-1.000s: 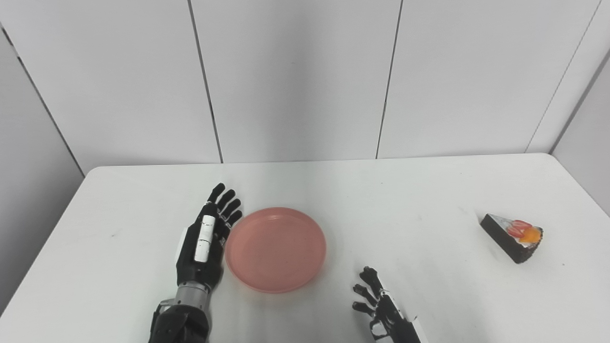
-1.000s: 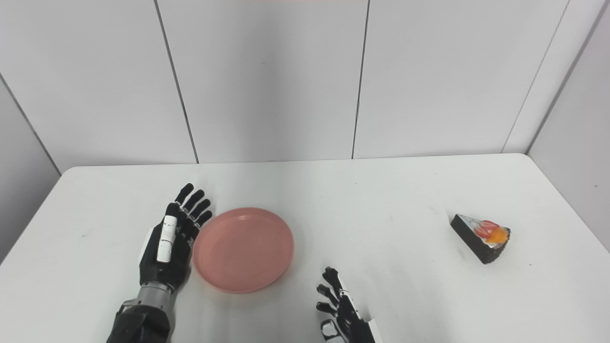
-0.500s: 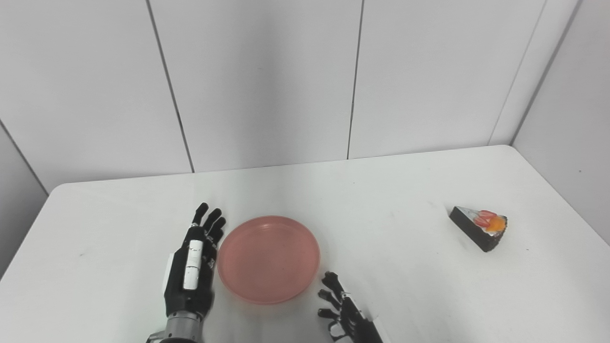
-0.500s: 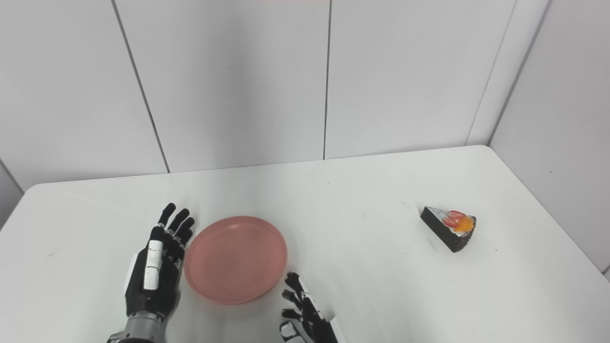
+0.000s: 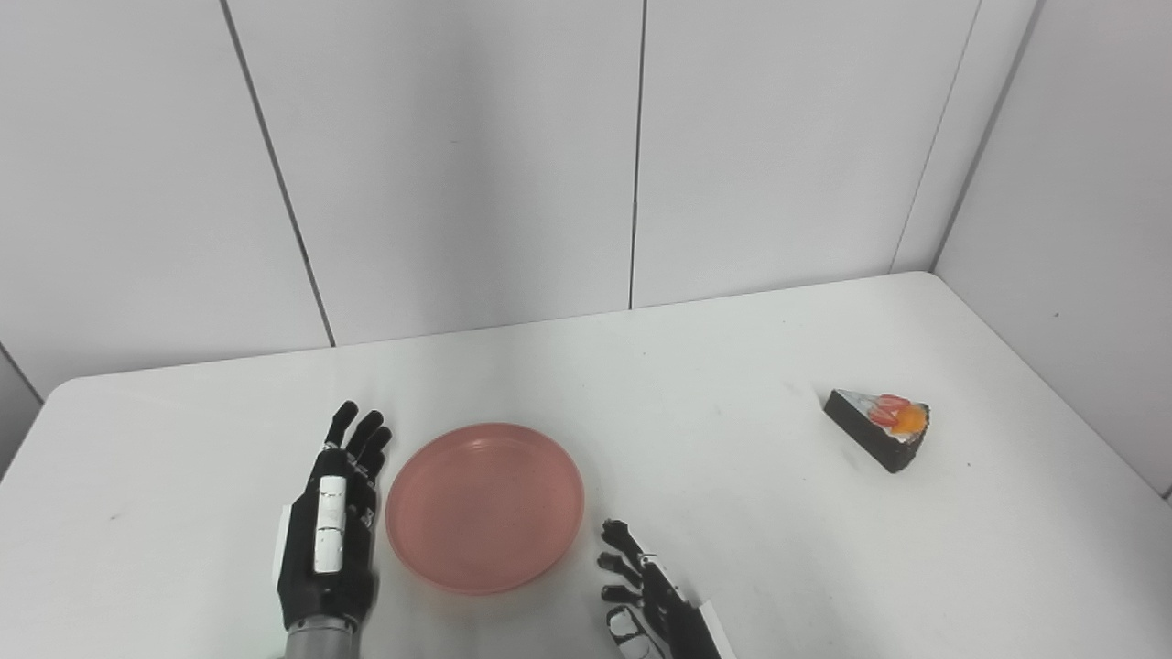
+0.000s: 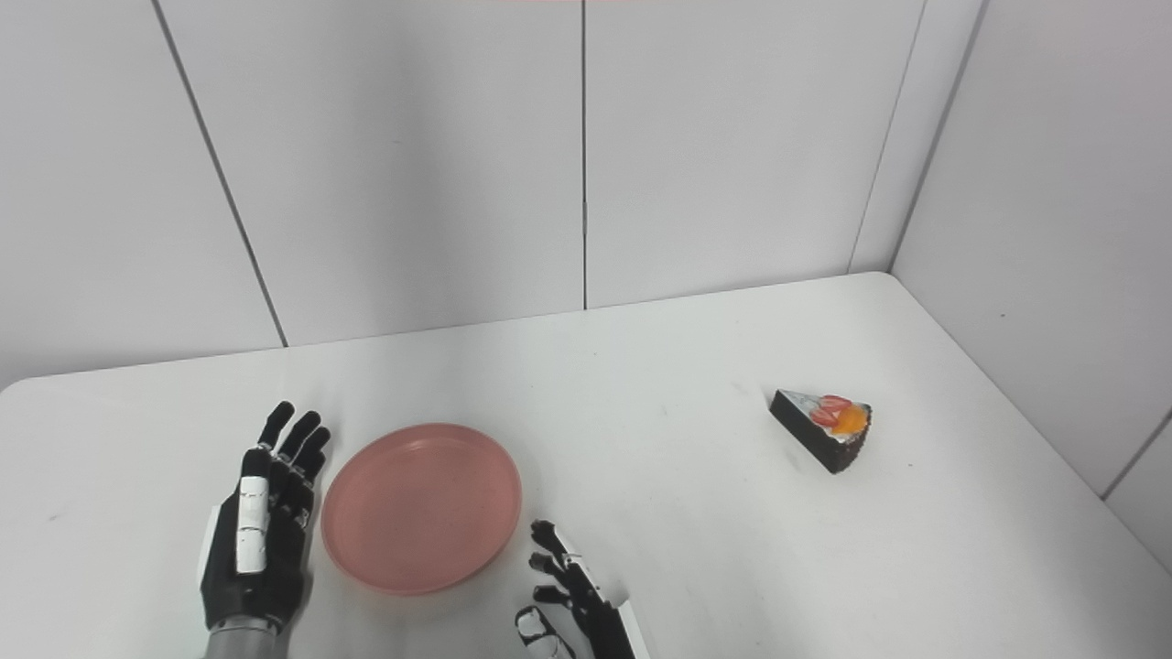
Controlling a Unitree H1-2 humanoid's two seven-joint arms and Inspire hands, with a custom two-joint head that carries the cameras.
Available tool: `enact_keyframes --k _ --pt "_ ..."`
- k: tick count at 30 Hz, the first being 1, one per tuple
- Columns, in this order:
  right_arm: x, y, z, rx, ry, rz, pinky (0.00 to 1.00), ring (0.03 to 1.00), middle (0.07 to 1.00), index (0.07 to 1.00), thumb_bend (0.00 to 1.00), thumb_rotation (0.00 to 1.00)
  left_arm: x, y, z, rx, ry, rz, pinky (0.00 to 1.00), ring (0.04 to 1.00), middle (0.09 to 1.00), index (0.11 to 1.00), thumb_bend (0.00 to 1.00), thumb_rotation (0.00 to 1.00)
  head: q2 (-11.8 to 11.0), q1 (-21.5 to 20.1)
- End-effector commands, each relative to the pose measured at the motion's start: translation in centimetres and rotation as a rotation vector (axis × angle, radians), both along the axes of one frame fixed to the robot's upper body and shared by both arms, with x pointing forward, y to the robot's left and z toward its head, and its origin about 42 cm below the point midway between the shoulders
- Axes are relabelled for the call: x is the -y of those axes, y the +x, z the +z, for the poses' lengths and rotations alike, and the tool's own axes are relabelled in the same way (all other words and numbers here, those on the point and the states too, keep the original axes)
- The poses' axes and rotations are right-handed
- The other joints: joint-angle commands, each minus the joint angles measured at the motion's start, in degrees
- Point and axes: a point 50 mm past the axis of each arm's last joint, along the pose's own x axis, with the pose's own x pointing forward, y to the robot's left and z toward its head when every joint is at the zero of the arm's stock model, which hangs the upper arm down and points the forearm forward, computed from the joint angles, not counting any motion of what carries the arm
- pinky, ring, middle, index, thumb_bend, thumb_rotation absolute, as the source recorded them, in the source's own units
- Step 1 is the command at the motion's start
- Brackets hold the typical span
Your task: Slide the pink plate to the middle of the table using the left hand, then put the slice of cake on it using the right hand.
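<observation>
Since a second ago the whole view has swung toward the right end of the table [image 5: 696, 384], so the shift of everything leftward in the pictures is mostly the head turning. Against the plate, though, the left hand [image 5: 328, 535] has changed: it then pressed along the rim and now stands on edge just beside it, a thin gap showing, fingers straight and together, holding nothing. The right hand [image 5: 645, 599] sits a little closer to the plate's right side than before, by the near edge, fingers loosely spread and empty.

The pink plate [image 5: 485, 506] lies empty, nearer the near edge than the far one and somewhat toward the left end. The slice of cake [image 6: 822, 426] rests well apart from it, close to the right edge, fruit on top.

The slide looks finished or nearly so, with the left hand letting go. The cake step is not begun. Next the right hand must reach across to the right edge, close on the slice's dark sides without crushing the topping, and carry it back over the plate.
</observation>
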Motion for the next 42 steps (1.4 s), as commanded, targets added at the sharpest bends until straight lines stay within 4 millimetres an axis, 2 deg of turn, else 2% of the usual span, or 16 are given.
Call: enact_keyframes --k 1,4,7,11,18,20,22,23,26,30,32,38,42 --pt "-1.5 -0.5 2.1 0.110 0.012 -0.069 0.73 0.823 0.875 0.870 0.78 0.87 0.5 -1.5 -3.2 -0.091 -0.021 0.001 1.00 0.908 0.884 0.891 0.89 0.75 -0.03 0.06" --pt "-1.2 -1.0 3.3 0.167 -0.077 -0.152 0.69 0.795 0.854 0.858 0.73 0.87 0.6 -1.4 -3.3 -0.094 -0.016 -0.004 0.99 0.907 0.882 0.894 0.91 0.74 -0.28 -0.31" --pt "-0.6 -1.4 5.4 0.234 -0.152 -0.225 0.70 0.800 0.847 0.856 0.72 0.86 0.8 -1.1 -3.5 -0.095 -0.013 -0.012 0.97 0.908 0.887 0.899 0.91 0.74 -0.67 -0.98" --pt "0.5 -1.7 7.7 0.292 -0.246 -0.277 0.68 0.802 0.849 0.864 0.74 0.89 1.1 -0.9 -3.6 -0.092 0.001 -0.020 0.95 0.906 0.883 0.900 0.92 0.75 -0.87 -1.25" --pt "4.3 -2.2 11.3 0.328 -0.416 -0.332 0.67 0.806 0.847 0.860 0.77 0.92 1.7 -0.9 -3.7 -0.099 -0.008 -0.026 0.95 0.905 0.884 0.898 0.91 0.75 -1.17 -1.06" --pt "5.6 -2.2 12.2 0.329 -0.489 -0.351 0.64 0.780 0.838 0.864 0.79 0.89 1.7 -0.9 -3.8 -0.104 -0.010 -0.027 0.95 0.905 0.887 0.899 0.89 0.75 -1.35 -1.21" --pt "7.3 -2.0 13.3 0.334 -0.610 -0.394 0.68 0.790 0.841 0.868 0.81 0.83 1.7 -0.9 -4.0 -0.105 -0.004 -0.030 0.95 0.906 0.886 0.904 0.91 0.76 -1.48 -1.42" --pt "8.2 -1.8 13.9 0.332 -0.682 -0.415 0.69 0.791 0.841 0.868 0.81 0.82 1.6 -0.8 -4.1 -0.105 -0.001 -0.032 0.95 0.906 0.886 0.905 0.91 0.76 -1.68 -1.62" --pt "10.0 -1.2 15.1 0.309 -0.810 -0.452 0.65 0.769 0.842 0.873 0.80 0.73 1.6 -0.8 -4.2 -0.106 -0.002 -0.036 0.96 0.910 0.888 0.909 0.91 0.77 -1.68 -1.62" --pt "12.1 0.0 16.1 0.270 -0.943 -0.477 0.65 0.767 0.826 0.862 0.82 0.68 1.7 -0.8 -4.5 -0.108 -0.008 -0.037 0.96 0.907 0.890 0.909 0.91 0.77 -2.06 -1.64" --pt "13.6 0.9 16.7 0.246 -1.012 -0.484 0.67 0.802 0.839 0.847 0.84 0.67 1.8 -0.9 -4.5 -0.109 -0.010 -0.037 0.96 0.901 0.891 0.909 0.91 0.77 -2.07 -1.51" --pt "17.2 3.0 17.8 0.187 -1.160 -0.503 0.68 0.787 0.826 0.827 0.86 0.67 1.8 -1.1 -4.7 -0.113 -0.004 -0.037 0.98 0.910 0.894 0.918 0.90 0.78 -2.22 -1.56" --pt "19.3 4.7 17.8 0.155 -1.224 -0.525 0.62 0.762 0.809 0.821 0.86 0.70 1.6 -1.1 -4.8 -0.116 0.007 -0.037 0.97 0.903 0.895 0.922 0.90 0.79 -2.28 -1.65"
